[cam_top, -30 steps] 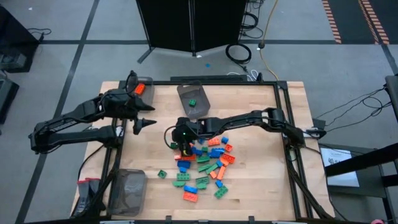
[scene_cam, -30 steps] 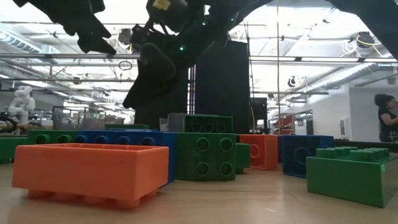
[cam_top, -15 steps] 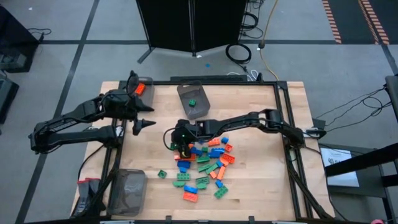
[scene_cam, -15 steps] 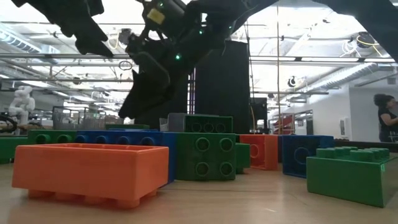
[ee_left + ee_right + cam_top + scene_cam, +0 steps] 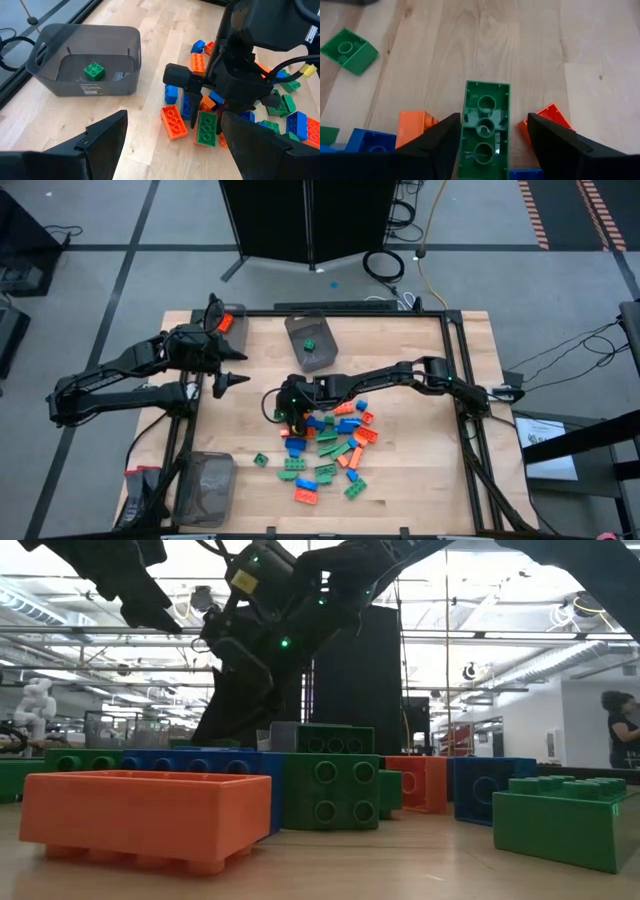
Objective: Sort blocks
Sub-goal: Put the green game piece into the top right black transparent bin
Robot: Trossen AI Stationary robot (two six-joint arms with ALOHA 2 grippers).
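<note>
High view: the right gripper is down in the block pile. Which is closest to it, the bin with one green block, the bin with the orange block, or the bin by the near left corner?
From the right gripper:
1. Bin with the green block, just beyond it, top middle of the table.
2. Bin with the orange block, far left corner.
3. Near-left bin, at the table's edge; too close to the second to call.
</note>
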